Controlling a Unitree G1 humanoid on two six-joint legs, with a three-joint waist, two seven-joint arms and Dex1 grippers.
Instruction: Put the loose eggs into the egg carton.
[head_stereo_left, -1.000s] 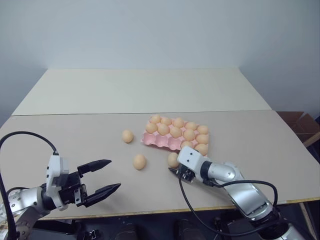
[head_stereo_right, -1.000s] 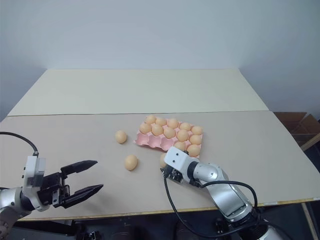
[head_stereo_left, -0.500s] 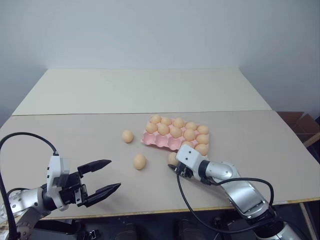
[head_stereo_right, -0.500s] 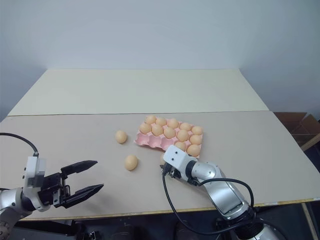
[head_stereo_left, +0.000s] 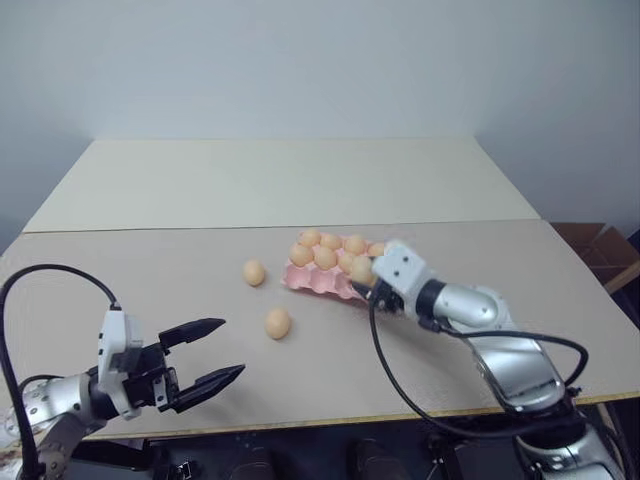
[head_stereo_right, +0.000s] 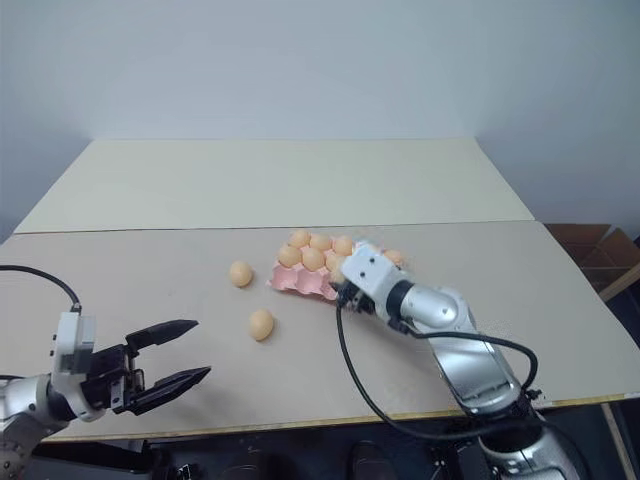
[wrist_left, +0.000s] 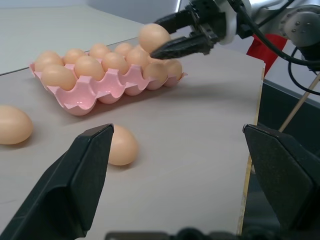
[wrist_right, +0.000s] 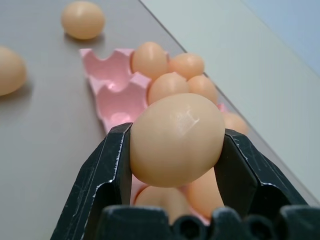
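In the head views, your right gripper (head_stereo_left: 362, 272) is pinching one egg (head_stereo_left: 361, 270) and holding it up over the near edge of the pink egg carton (head_stereo_left: 312, 279), probably so it clears the eggs already seated before going into a free cup. Two loose eggs lie on the table to its left: one (head_stereo_left: 254, 272) beside the carton, another (head_stereo_left: 278, 322) nearer you. Your left gripper (head_stereo_left: 205, 356) hangs spread wide, well off from everything.

Left wrist view: the held egg (wrist_left: 154, 37) sits between the right gripper's fingertips, above the tray's far end.

Right wrist view: the fingers (wrist_right: 107, 170) clamp the egg's sides, with its long axis lying roughly across the jaws, so it's not upright. Empty cups show just beyond, to one side.
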